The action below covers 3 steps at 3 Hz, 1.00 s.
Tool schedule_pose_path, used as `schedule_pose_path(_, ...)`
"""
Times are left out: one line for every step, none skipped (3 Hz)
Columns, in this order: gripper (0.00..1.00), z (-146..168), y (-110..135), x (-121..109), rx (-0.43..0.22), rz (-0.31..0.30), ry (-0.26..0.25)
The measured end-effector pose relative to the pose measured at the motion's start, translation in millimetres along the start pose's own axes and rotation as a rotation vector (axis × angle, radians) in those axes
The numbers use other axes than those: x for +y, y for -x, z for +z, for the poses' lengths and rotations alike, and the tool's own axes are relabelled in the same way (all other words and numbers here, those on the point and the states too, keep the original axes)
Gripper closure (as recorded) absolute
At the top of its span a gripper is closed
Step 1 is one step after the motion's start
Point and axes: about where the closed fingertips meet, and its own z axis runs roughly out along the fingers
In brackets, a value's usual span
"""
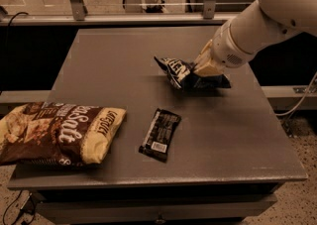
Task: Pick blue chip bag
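The blue chip bag (174, 71) is small, dark navy and glossy with white block lettering. It hangs tilted just above the grey table (114, 60) right of the middle, with a shadow under it. My gripper (202, 69) comes in from the upper right on a white arm and is shut on the bag's right part, which it partly hides.
A large brown-and-cream bag with white script (59, 132) lies at the table's front left, overhanging the left edge. A slim black wrapped bar with a white label (160, 135) lies front centre. A railing and glass run behind the table.
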Motion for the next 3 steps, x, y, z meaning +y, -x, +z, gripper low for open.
schedule_pose_path(1.0,-13,14,-5,-0.052,-0.006,0.001)
schedule_pose_path(1.0,-49,37,-28,-0.109,-0.037,-0.046)
schedule_pose_path(1.0,-81,54,-48,-0.135,-0.072,-0.104)
